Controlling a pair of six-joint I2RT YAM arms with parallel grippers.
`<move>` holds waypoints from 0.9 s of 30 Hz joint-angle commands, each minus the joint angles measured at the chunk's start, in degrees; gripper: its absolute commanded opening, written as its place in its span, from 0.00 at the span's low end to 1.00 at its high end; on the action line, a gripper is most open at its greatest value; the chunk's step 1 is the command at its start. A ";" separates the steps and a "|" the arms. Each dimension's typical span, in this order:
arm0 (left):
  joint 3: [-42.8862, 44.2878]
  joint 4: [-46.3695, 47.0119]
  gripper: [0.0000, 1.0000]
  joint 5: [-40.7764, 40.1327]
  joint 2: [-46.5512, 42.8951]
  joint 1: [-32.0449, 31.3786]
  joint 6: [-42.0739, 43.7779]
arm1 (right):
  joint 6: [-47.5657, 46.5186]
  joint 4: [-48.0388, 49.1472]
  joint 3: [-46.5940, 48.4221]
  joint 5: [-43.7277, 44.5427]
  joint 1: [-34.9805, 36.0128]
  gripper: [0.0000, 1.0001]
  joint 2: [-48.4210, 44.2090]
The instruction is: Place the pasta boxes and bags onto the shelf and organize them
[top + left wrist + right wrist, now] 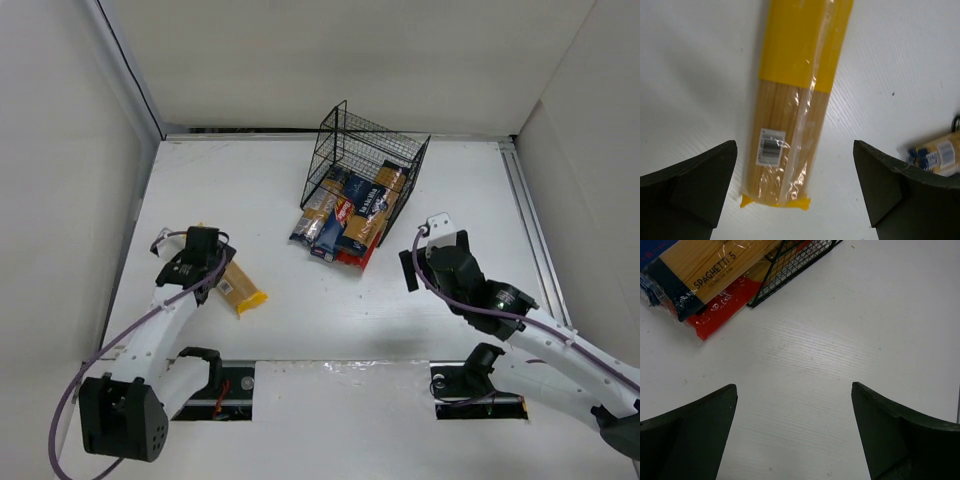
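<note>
The black wire shelf (365,160) lies at the back middle of the table. Several pasta boxes and bags (345,218) sit in it and spill out of its open front. A long clear spaghetti bag with yellow ends (243,288) lies apart on the table at the left. My left gripper (203,250) is open above it. In the left wrist view the bag (790,100) has its sealed end between my fingers, and the gripper (795,165) holds nothing. My right gripper (420,258) is open and empty over bare table right of the pile, as the right wrist view (794,405) also shows.
A spaghetti package (705,270) and a red bag (722,307) stick out of the shelf's corner (790,262). A yellow and blue bag (937,155) shows at the left wrist view's right edge. White walls enclose the table.
</note>
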 commanded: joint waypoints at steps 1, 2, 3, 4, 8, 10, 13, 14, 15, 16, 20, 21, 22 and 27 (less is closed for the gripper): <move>-2.14 6.78 0.99 3.28 1.12 6.21 1.93 | -1.03 3.17 -0.94 -0.87 -0.51 1.00 -0.35; -2.14 8.09 0.99 4.94 4.09 6.93 3.50 | -1.03 3.17 -0.94 -0.87 -0.51 1.00 0.26; -2.14 8.11 0.99 4.95 4.12 7.55 3.52 | -1.03 3.17 -0.94 -0.87 -0.51 1.00 0.26; -2.14 8.63 0.99 4.95 7.43 7.55 4.04 | -1.03 3.17 -0.94 -0.87 -0.51 1.00 0.26; 1.02 9.42 0.99 5.57 16.15 7.55 6.32 | -1.03 2.12 -0.33 -0.87 -0.51 1.00 0.26; 2.16 9.42 0.99 6.27 18.88 7.55 7.82 | -1.03 1.59 -0.33 -0.26 -0.51 1.00 0.26; 2.78 9.95 0.99 7.67 22.22 6.41 8.88 | -0.51 1.59 -0.33 -0.25 -1.04 1.00 0.26; 2.78 10.56 0.99 7.68 22.84 6.41 8.88 | -0.51 1.59 -0.33 -0.25 -1.04 1.00 0.26; 2.26 10.57 0.95 7.68 22.84 5.80 8.88 | 0.02 1.59 -0.33 -0.25 -1.04 1.00 0.26; 2.25 10.57 0.92 6.90 22.84 5.27 8.88 | 0.02 1.59 -0.33 -0.25 -1.04 1.00 0.26; 0.33 11.79 0.66 7.41 23.99 5.27 9.58 | 0.64 1.59 -0.33 0.28 -1.56 1.00 0.26; 0.32 12.67 0.61 8.11 24.68 5.27 10.19 | 0.64 1.59 -0.33 0.28 -1.56 1.00 0.26; -0.38 13.37 0.55 8.81 24.69 5.27 11.24 | 0.64 1.59 -0.33 0.28 -1.56 1.00 0.26; 1.09 13.91 0.00 11.63 22.94 4.22 16.34 | 1.16 0.45 -0.33 0.80 -1.56 1.00 -0.52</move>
